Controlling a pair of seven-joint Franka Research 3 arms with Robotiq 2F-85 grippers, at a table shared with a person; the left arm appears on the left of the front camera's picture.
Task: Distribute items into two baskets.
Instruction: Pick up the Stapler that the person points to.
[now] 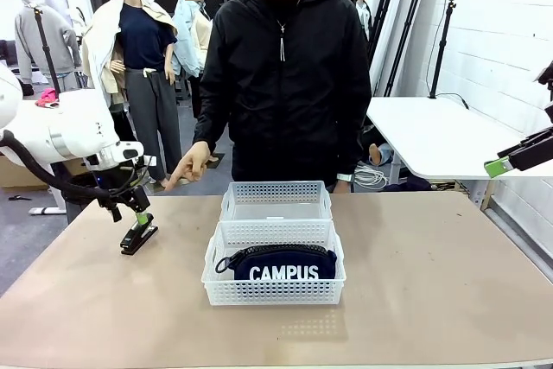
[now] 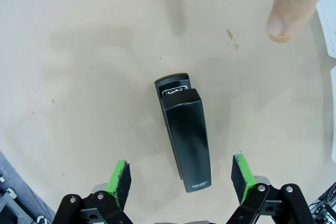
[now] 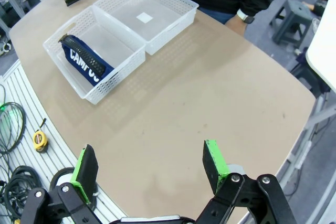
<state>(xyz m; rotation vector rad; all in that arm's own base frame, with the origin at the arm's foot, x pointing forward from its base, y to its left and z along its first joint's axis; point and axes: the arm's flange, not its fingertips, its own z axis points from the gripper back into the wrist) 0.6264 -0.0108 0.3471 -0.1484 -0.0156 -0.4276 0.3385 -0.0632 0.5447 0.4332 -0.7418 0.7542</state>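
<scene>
A: Left claw (image 2: 179,167), wrist view?
B: Pads apart, one on each side of the black stapler (image 2: 184,129). Neither pad touches it. The stapler lies on the bare tabletop (image 2: 79,77). A fingertip (image 2: 287,11) hangs near its far end.

A: What does the front view add?
B: The fingertip belongs to the person's hand (image 1: 190,166), pointing down just behind the stapler. The stapler sits left of both baskets, apart from them. The navy CAMPUS pouch (image 1: 283,267) stands on edge in the near basket (image 1: 272,289). The far basket (image 1: 276,191) touches it behind.

A: Right claw (image 3: 149,160)?
B: Pads wide apart, gripping nothing, over the tabletop's edge and well away from the baskets. Its wrist view looks down into the far basket and shows a white square on the floor. The front view hides that behind the lattice wall.
</scene>
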